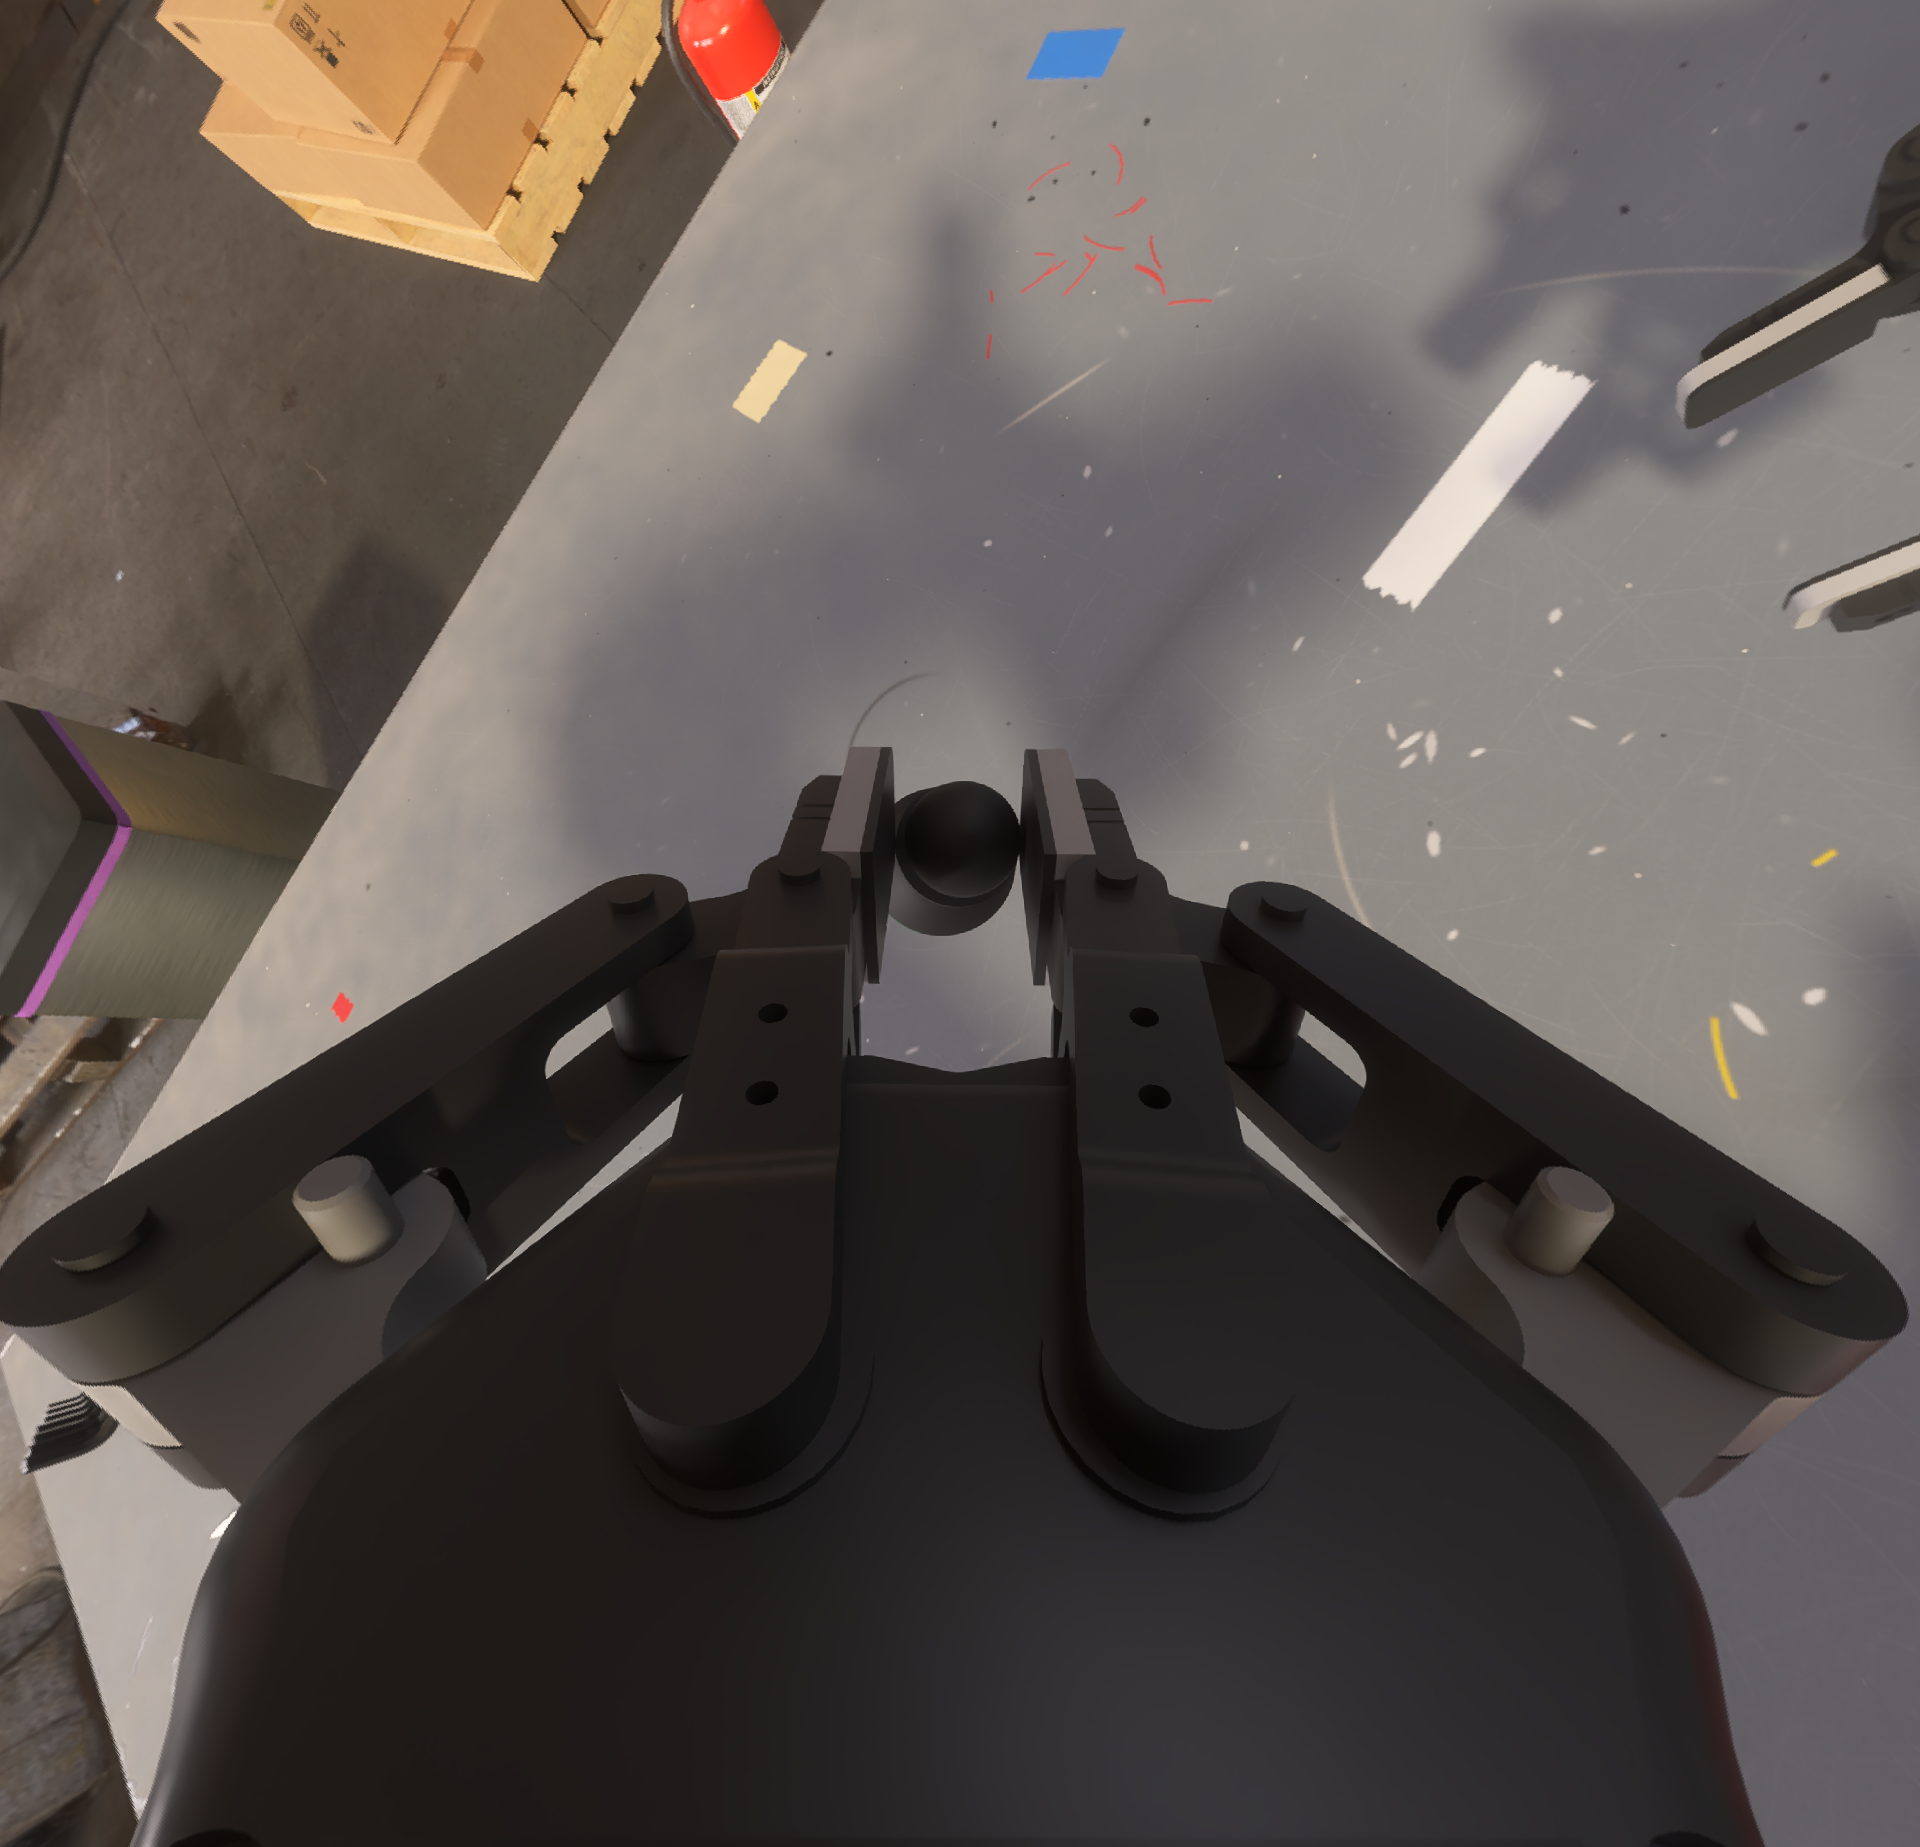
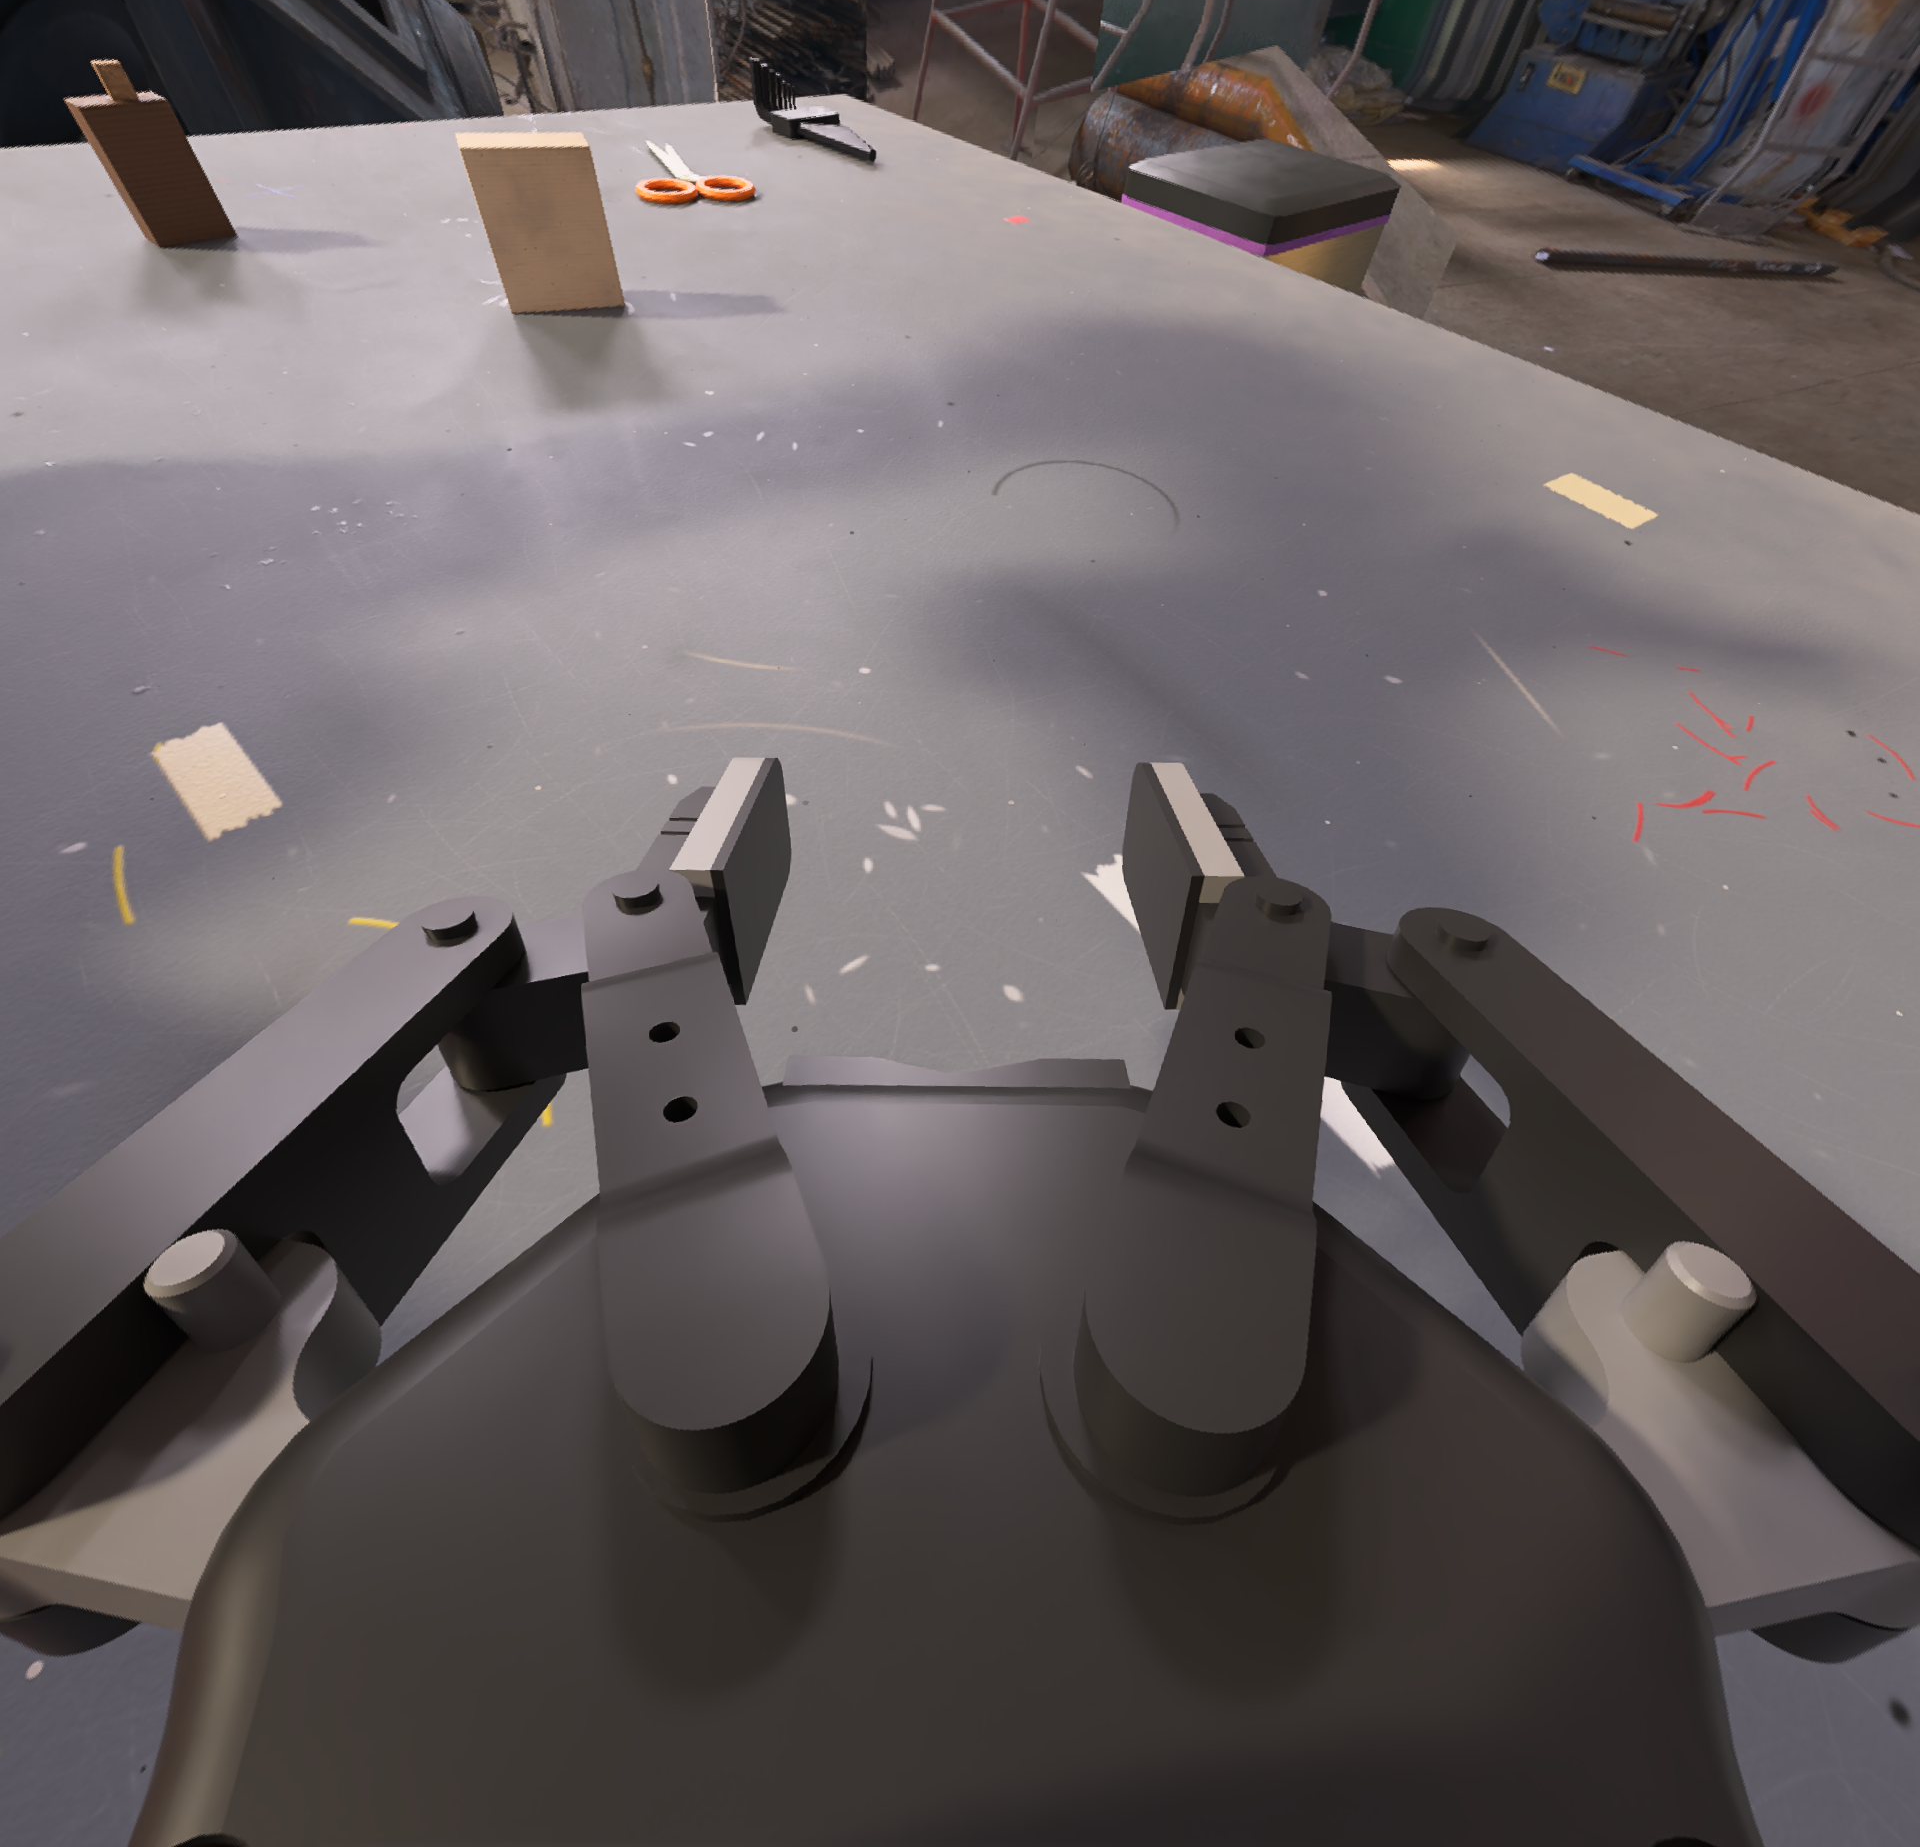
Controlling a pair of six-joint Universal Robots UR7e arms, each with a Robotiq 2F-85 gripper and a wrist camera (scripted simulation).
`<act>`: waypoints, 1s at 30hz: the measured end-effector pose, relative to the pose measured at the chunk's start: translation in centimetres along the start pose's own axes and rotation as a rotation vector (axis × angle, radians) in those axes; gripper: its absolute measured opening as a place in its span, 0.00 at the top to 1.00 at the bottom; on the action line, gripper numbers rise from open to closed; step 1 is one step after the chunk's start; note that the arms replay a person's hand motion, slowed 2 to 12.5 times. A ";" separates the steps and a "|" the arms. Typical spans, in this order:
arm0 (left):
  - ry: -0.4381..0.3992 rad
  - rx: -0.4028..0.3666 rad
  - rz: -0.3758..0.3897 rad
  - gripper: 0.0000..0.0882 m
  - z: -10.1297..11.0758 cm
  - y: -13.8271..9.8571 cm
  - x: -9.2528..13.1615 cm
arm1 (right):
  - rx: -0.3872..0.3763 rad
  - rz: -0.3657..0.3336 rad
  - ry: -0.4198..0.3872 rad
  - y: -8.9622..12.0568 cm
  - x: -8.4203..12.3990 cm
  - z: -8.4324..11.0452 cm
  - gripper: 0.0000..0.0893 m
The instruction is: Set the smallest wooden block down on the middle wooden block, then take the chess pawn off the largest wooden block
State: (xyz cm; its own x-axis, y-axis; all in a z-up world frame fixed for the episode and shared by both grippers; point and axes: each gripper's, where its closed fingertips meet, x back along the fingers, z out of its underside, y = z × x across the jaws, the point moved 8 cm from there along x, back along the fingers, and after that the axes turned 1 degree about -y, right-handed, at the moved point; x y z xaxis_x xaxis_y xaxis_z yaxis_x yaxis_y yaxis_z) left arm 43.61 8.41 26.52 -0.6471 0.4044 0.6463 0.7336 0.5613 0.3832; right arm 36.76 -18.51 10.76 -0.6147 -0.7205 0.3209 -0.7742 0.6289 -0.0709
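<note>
My left gripper is shut on the round head of a black chess pawn and holds it above the grey table. My right gripper is open and empty, low over the table; both of its fingers show at the right edge of the left wrist view. Far back left, a small wooden block sits on top of a dark brown wooden block. A larger light wooden block stands upright to their right with nothing on it.
Orange-handled scissors and a black hex key set lie near the table's far edge. A purple-banded pedestal stands beyond it. A fire extinguisher and cardboard boxes stand on the floor. Tape strips mark the tabletop.
</note>
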 end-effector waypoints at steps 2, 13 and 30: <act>0.006 -0.016 -0.006 0.75 0.0 -0.5 -1.1 | 0.002 0.000 0.002 0.0 0.0 0.0 0.35; 0.015 -0.084 -0.033 0.75 -0.1 -2.8 -6.3 | 0.010 0.003 0.007 0.0 0.0 0.0 0.35; 0.046 -0.154 -0.041 0.75 0.5 -5.5 -11.8 | 0.002 0.009 0.003 -0.3 0.1 0.0 0.35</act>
State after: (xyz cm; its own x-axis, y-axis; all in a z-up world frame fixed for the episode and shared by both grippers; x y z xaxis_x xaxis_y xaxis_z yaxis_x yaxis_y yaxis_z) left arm 47.12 0.90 16.48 -0.6698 0.3479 0.6560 0.7319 0.4582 0.5043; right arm 36.90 -18.79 10.77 -0.6216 -0.7138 0.3226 -0.7687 0.6351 -0.0757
